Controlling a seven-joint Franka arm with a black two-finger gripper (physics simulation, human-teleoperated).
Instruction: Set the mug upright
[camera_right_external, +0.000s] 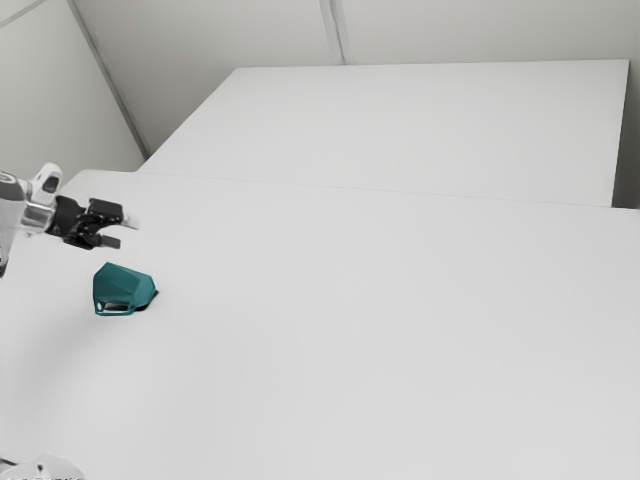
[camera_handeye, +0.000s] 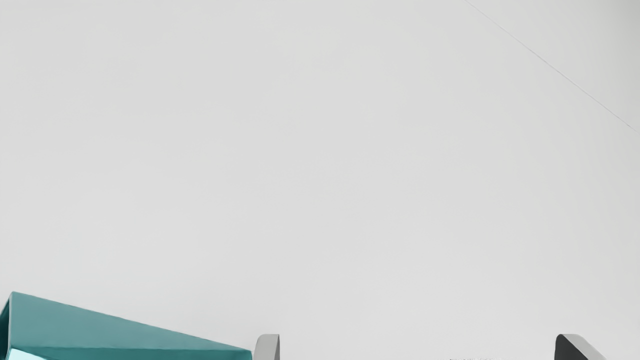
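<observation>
1. Exterior view, nearest the camera: a white rounded piece (camera_right_external: 45, 470) sits in the lower left corner.
2. Beyond it, the teal, faceted mug (camera_right_external: 125, 286) lies tipped on its side on the white table (camera_right_external: 350, 350), toward the exterior view's left, its handle (camera_right_external: 114, 310) low and facing the camera.
3. Past the mug, the black gripper (camera_right_external: 127, 233) hangs apart from it, fingers spread wide, holding nothing. In the wrist view, the mug is outside the gap between the fingertips, near one of them.
4. Farther back, a thin seam (camera_right_external: 400, 194) crosses the white surface, with another white stretch (camera_right_external: 430, 130) behind.
5. Farthest are pale walls (camera_right_external: 180, 50) and a vertical strip (camera_right_external: 337, 40).
</observation>
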